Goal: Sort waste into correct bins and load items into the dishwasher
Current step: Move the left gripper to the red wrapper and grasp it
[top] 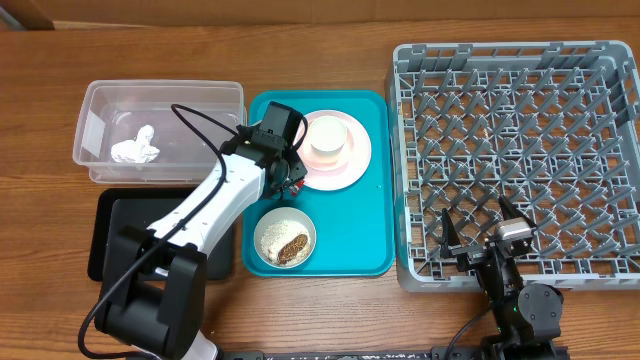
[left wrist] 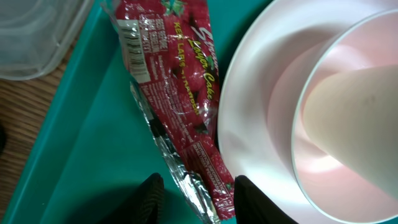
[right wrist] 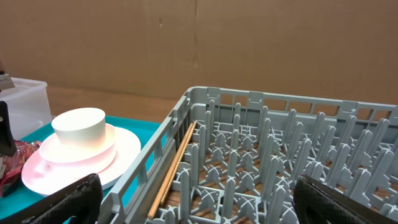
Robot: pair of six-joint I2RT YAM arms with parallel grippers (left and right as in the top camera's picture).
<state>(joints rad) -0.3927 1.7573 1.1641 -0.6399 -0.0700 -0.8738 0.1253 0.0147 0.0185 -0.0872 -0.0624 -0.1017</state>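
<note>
Wrapper, red printed foil w/ crinkled silver edge, lies flat btwn jaws of left gripper. Jaws part open, astride its near end, gap showing on one side, so not clamped. Just right of jaws: glossy round plate w/ smooth cup on it. All sit on teal tray. Clear tub beyond, to left. Right gripper spread wide, empty, over grey pegged rack.

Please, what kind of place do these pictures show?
Probably a robot test bench set up as a dish-clearing station, not a real kitchen: a grey dish rack and a teal tray holding a plate sit on a wooden table, with a plain cardboard wall behind.
</note>
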